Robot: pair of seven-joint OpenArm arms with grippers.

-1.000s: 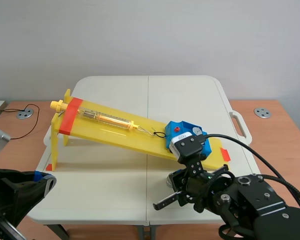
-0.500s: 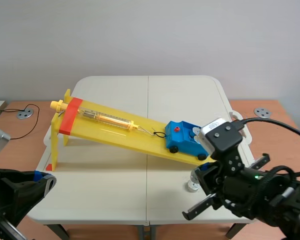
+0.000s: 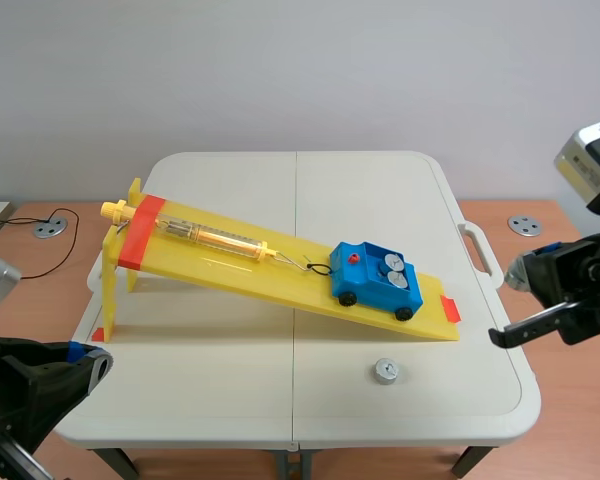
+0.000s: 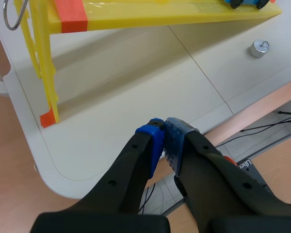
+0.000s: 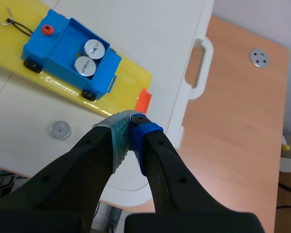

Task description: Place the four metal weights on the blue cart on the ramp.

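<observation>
While two metal weights (image 5: 96,48) sit in the blue cart (image 3: 377,279), right of centre on the ramp (image 3: 230,262), a loose weight (image 3: 385,371) lies on the table (image 3: 230,180) below it; the fourth is unseen. Right gripper (image 5: 131,124), at the right edge, and left gripper (image 4: 164,133), lower left, are both closed and empty. Judged mid-task. Next, the right one needs to open.

My L arm (image 3: 30,392) sits low by the table's (image 3: 230,400) near-left corner. L gripper (image 4: 162,130) is pinched closed, pads (image 4: 177,137) touching, nothing btwn them. My R arm (image 3: 580,285) hangs raised off the table's right edge. R gripper (image 5: 131,121) is closed too, empty, tips down beside the right-side handle.
</observation>
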